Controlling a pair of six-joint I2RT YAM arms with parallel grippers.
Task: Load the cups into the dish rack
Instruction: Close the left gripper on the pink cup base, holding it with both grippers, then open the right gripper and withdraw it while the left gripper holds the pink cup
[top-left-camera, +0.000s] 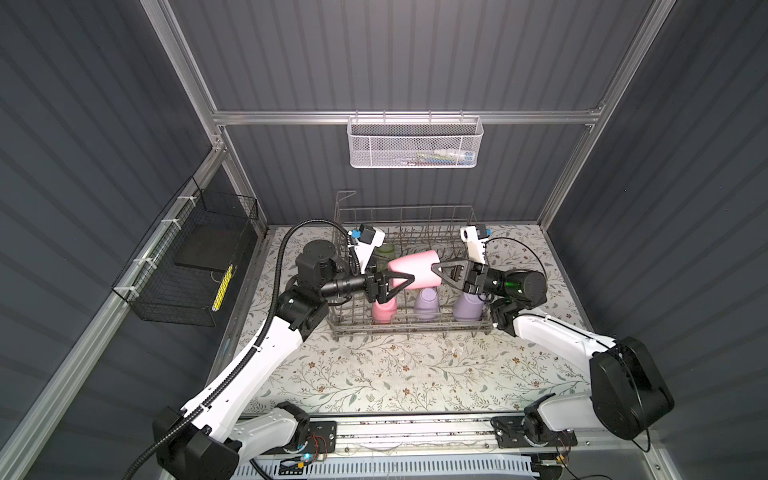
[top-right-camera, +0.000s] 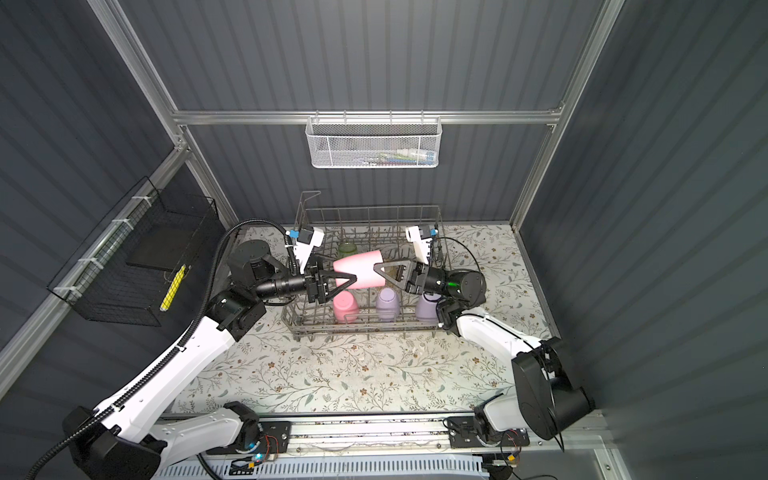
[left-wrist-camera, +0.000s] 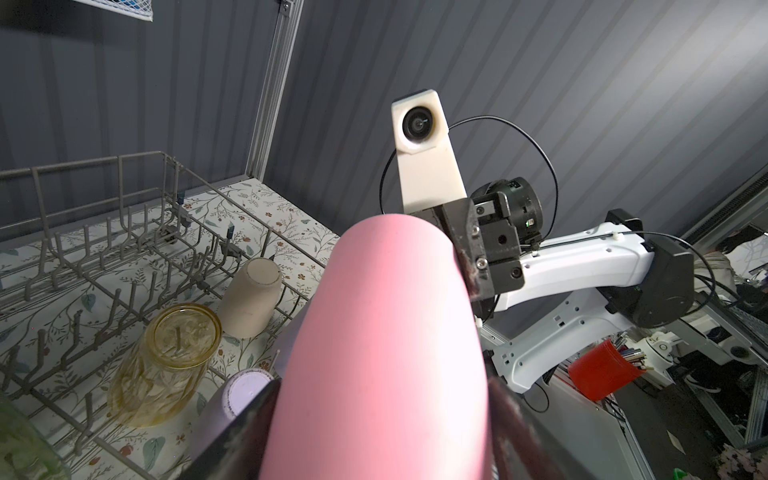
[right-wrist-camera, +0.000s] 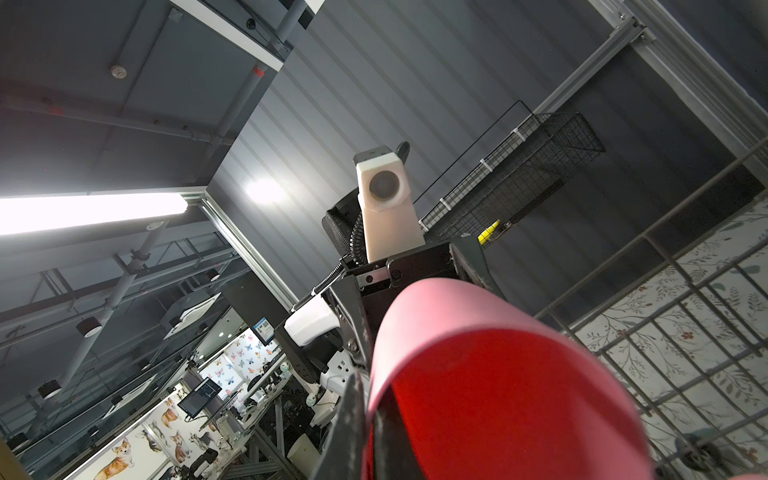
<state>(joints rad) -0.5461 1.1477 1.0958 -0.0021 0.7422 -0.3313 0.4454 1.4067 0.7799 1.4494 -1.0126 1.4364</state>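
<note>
The pink cup (top-left-camera: 415, 270) hangs on its side above the middle of the rack (top-left-camera: 405, 212). Its long axis runs level from arm to arm, base toward the left gripper (top-left-camera: 405, 283) and mouth toward the right gripper (top-left-camera: 434, 269). The right gripper is pinched shut on the rim wall. The left gripper's jaws stand wide astride the base end, close against its sides; whether they press I cannot tell. Below, lilac cups (top-left-camera: 426, 303) stand mouth-down in the near row. To seat this one the mouth probably has to swing downward, and the sure hold sits at the rim.
</note>
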